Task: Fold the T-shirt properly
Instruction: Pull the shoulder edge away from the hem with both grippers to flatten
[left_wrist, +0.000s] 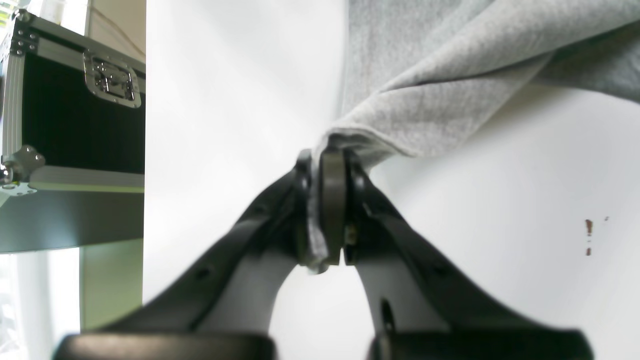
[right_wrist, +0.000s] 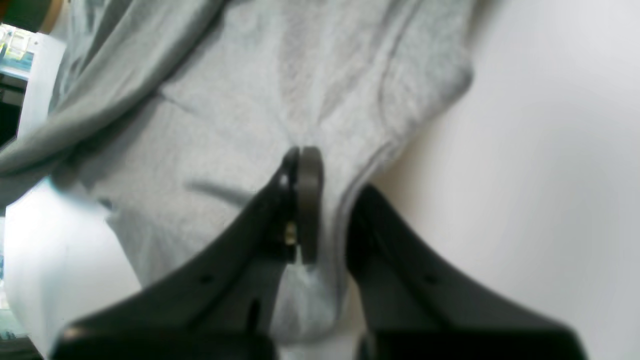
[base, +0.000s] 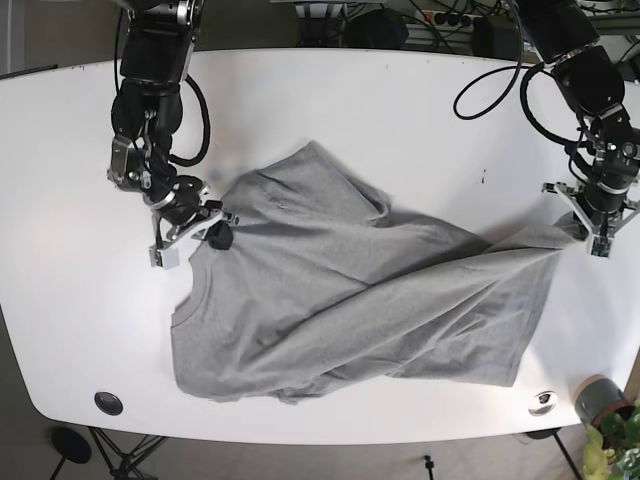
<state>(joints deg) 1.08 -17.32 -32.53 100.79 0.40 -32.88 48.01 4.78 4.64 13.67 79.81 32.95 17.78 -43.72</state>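
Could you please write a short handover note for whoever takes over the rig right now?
Left gripper: shut on a corner of the T-shirt, pulled out toward the table edge.
Right gripper: shut on the T-shirt near the collar.
The T-shirt lies stretched and rumpled across the table, one part lapped over itself.
Done: both grasps. Left: flatten it, then make every fold.

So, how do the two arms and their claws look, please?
Both arms are black, jointed, with loose black cables looping beside them. The left claw and right claw sit on white mounts. Close up, the fingers are dark and curved, with flat olive-grey pads and a small brass screw.
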